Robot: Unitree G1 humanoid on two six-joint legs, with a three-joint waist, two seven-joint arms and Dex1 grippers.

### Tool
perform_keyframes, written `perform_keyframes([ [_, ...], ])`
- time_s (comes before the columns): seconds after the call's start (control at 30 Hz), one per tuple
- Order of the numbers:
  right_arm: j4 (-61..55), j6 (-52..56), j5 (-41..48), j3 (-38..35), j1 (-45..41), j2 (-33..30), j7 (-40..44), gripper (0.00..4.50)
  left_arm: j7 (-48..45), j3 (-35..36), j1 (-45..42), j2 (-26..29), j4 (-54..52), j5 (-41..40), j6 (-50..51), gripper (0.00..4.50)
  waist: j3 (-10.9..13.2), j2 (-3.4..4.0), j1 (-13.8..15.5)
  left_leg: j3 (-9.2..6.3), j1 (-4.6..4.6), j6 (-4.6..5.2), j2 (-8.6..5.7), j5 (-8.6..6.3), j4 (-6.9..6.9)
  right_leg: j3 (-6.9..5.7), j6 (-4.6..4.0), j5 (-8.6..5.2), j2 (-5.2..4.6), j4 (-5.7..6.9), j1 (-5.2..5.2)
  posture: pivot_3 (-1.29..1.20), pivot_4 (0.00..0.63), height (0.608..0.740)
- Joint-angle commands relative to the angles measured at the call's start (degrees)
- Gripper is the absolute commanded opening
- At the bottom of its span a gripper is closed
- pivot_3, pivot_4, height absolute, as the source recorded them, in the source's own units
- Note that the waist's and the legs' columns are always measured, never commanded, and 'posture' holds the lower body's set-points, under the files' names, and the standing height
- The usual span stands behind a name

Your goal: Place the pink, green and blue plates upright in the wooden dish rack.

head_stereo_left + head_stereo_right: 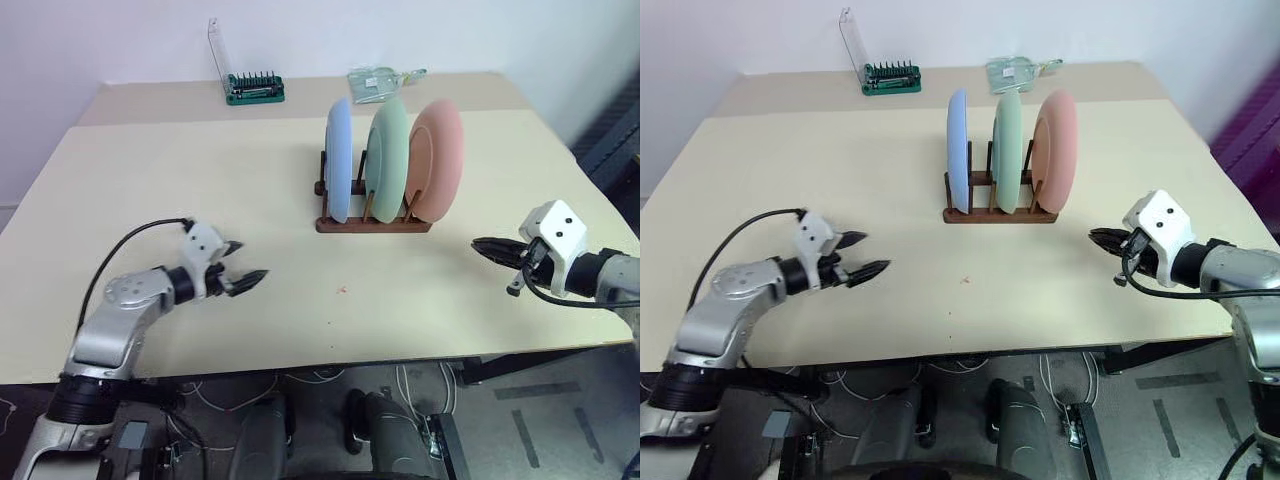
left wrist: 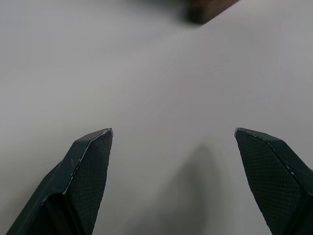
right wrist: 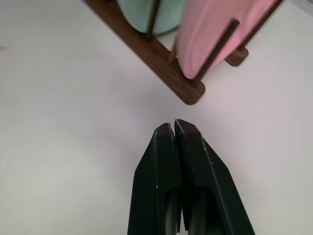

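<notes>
The wooden dish rack stands in the middle of the table with three plates upright between its pegs: the blue plate on the left, the green plate in the middle, the pink plate on the right. My left gripper hovers over the table's front left, well clear of the rack, open and empty. My right gripper is at the front right, shut on nothing, pointing toward the rack's near right corner. The pink plate sits close ahead in the right wrist view.
A green screwdriver-bit set with a clear lid stands at the table's back. A clear plastic bag lies behind the rack. The beige table ends close in front of both arms.
</notes>
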Motion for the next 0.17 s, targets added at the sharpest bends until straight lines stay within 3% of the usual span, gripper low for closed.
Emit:
perform_keyframes([
  [0.03, 3.18, -4.99, -2.07, 0.68, -0.80, 2.53, -2.54, 0.05, 1.31, 2.73, 1.87, -0.40, -0.91, 0.33, -2.76, 4.11, -0.01, -0.01, 0.16, 0.00, -0.02, 0.00, 0.00, 0.00, 0.00, 0.00, 0.01, 0.00, -0.04, -0.01, 0.01, 0.00, 0.150, 0.730],
  [0.17, 5.35, -7.09, -2.75, 2.73, -2.26, 4.24, -2.78, 0.05, 3.36, 3.32, 3.20, -2.05, -2.88, -0.20, -2.61, 4.11, -0.01, -0.01, 0.09, 0.03, -0.01, 0.02, -0.03, 0.00, 0.09, 0.02, 0.06, 0.04, -0.15, -0.01, 0.08, 0.00, 0.150, 0.730],
])
